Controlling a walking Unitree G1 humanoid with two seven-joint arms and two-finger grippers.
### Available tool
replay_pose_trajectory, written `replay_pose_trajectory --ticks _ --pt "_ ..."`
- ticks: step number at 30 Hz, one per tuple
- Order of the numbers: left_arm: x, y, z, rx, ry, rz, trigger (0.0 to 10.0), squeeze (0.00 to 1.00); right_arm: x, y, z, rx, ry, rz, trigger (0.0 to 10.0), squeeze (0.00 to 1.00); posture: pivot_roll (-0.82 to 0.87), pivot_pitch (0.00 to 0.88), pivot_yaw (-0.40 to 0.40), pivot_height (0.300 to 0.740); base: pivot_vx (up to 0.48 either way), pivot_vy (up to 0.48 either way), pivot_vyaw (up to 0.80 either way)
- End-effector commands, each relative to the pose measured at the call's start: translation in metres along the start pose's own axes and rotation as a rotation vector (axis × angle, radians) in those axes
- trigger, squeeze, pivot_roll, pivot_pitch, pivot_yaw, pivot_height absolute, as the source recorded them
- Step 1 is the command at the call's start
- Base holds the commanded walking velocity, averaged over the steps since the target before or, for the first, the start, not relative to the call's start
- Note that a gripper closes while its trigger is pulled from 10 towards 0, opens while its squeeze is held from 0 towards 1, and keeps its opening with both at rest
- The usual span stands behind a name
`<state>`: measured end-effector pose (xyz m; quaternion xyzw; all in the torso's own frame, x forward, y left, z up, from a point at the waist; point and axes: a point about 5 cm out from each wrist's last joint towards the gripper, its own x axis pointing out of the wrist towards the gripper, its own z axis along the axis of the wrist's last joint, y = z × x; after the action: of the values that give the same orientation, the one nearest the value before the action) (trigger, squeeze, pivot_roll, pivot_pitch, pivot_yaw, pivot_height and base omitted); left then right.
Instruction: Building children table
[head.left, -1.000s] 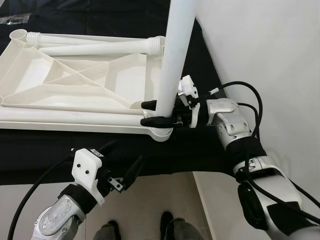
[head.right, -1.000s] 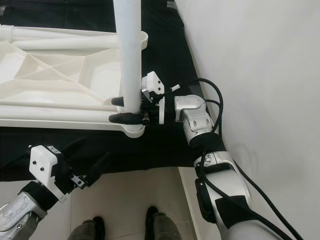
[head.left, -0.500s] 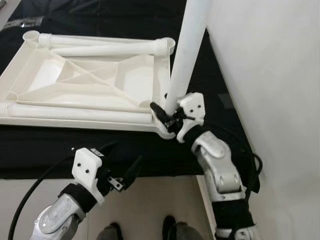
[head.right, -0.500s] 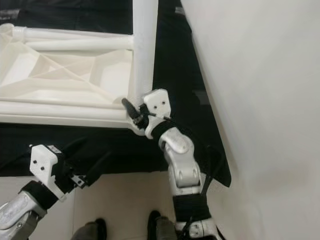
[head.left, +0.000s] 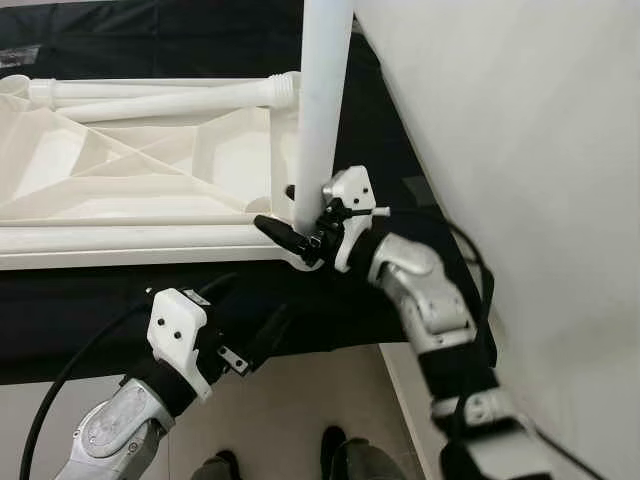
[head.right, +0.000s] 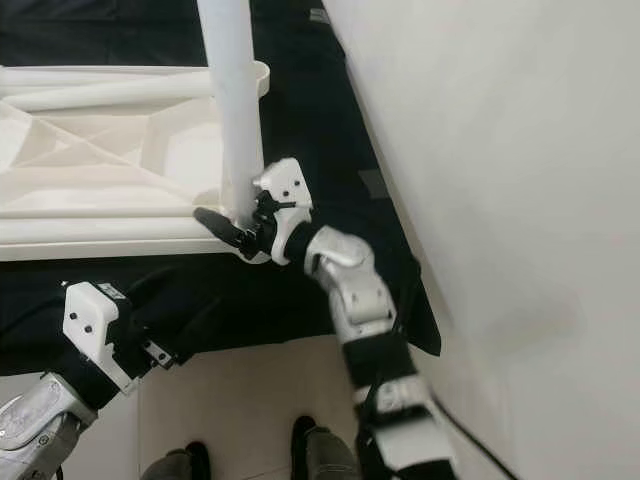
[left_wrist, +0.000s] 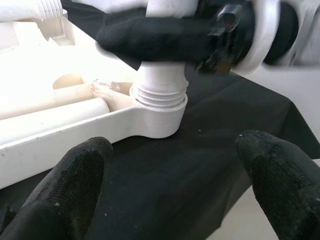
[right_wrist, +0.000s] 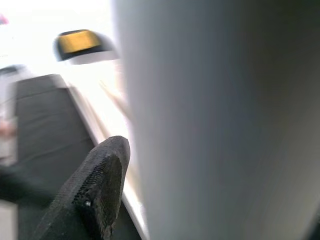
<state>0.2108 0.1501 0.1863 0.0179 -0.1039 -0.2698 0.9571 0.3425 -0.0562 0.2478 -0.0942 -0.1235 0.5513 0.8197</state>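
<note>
**Right pincer turns a leg into the corner of the upturned table top**

The white plastic table top (head.left: 150, 170) lies upside down on a black cloth (head.left: 120, 310), filling the upper left of the head views, its ribbed underside facing up. Three loose legs (head.left: 160, 100) rest inside the frame, two along the far edge and one along the near edge. A fourth leg (head.left: 322, 100) stands upright at the near right corner, rising out of the top of the frame; its threaded end sits in the round corner socket (left_wrist: 160, 117), with a few thread rings showing above the collar, so it looks not yet fully screwed home.

The right pincer (head.left: 300, 225) pinches this upright leg low down, just above the socket, one finger on each side. Holding so close to the base likely gives the best control for twisting the thread and keeps the long leg from leaning.

The left pincer (head.left: 262, 335) hovers at the lower centre of the frame, off the cloth's near edge, fingers (left_wrist: 75, 175) spread apart and holding nothing. It points at the socket, perhaps ready to steady the top.

A white wall (head.left: 520, 150) fills the right side.
</note>
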Motion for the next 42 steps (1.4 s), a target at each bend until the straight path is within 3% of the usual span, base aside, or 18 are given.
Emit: replay_pose_trajectory --ticks 1,4,12,13,14,22,29,31,32,33,34,36,38,42 --pt "-0.003 -0.001 -0.007 -0.009 0.030 0.000 10.0 0.00 0.005 0.011 -0.001 -0.013 -0.011 0.132 10.0 0.00 0.11 0.308 -0.097 0.740 0.000 0.000 0.00" --pt "-0.003 -0.002 -0.008 -0.009 0.031 0.002 10.0 0.00 0.002 0.010 -0.002 -0.018 0.012 0.296 10.0 0.00 0.12 0.308 -0.099 0.740 0.000 0.000 0.00" --pt "-0.004 -0.001 -0.007 -0.006 0.031 0.008 10.0 0.00 0.006 -0.003 -0.002 0.041 0.026 0.396 10.0 0.00 0.13 0.309 -0.096 0.740 0.000 0.000 0.00" --pt "-0.004 -0.001 -0.007 -0.007 0.032 0.007 10.0 0.00 0.006 -0.005 -0.002 0.048 0.029 0.407 6.9 0.00 0.13 0.309 -0.096 0.740 0.000 0.000 0.00" --pt "-0.004 -0.001 -0.008 -0.007 0.032 0.006 10.0 0.00 0.005 -0.007 -0.003 0.055 0.028 0.419 0.0 0.00 0.13 0.310 -0.096 0.740 0.000 0.000 0.00" --pt "-0.005 -0.002 -0.008 -0.008 0.034 0.005 10.0 0.00 -0.002 -0.011 -0.008 0.086 0.043 0.469 0.0 0.00 0.12 0.307 -0.097 0.740 0.000 0.000 0.00" --pt "-0.005 -0.003 -0.009 -0.013 0.035 0.003 10.0 0.00 -0.006 -0.014 -0.012 0.071 0.030 0.374 0.0 0.00 0.11 0.309 -0.102 0.740 0.000 0.000 0.00" --pt "-0.005 -0.004 -0.009 -0.014 0.035 0.003 10.0 0.00 -0.005 -0.015 -0.032 0.132 0.035 0.113 0.0 0.00 0.10 0.312 -0.106 0.740 0.000 0.000 0.00" --pt "-0.005 -0.004 -0.009 -0.015 0.036 0.003 10.0 0.00 -0.004 -0.014 -0.050 0.127 0.125 -0.084 0.0 0.00 0.10 0.315 -0.106 0.740 0.000 0.000 0.00" --pt "-0.006 -0.004 -0.009 -0.016 0.036 0.003 10.0 0.00 -0.007 -0.010 -0.070 0.180 0.217 -0.370 0.0 0.00 0.09 0.323 -0.109 0.740 0.000 0.000 0.00" --pt "-0.006 -0.003 -0.009 -0.016 0.036 0.002 10.0 0.00 -0.014 -0.002 -0.083 0.201 0.297 -0.549 0.0 0.00 0.09 0.323 -0.109 0.740 0.000 0.000 0.00" --pt "-0.006 -0.003 -0.009 -0.016 0.036 0.002 10.0 0.00 -0.014 -0.002 -0.083 0.201 0.297 -0.549 0.0 0.00 0.09 0.323 -0.109 0.740 0.000 0.000 0.00" --pt "-0.006 -0.003 -0.009 -0.017 0.038 0.002 10.0 0.00 -0.015 0.023 -0.092 0.199 0.340 -0.603 0.0 0.00 0.08 0.328 -0.095 0.740 0.000 0.000 0.00" --pt "-0.004 -0.003 -0.010 -0.019 0.038 -0.003 10.0 0.00 -0.009 0.027 -0.090 0.187 0.320 -0.549 0.0 0.00 0.09 0.318 -0.093 0.740 0.000 0.000 0.00"
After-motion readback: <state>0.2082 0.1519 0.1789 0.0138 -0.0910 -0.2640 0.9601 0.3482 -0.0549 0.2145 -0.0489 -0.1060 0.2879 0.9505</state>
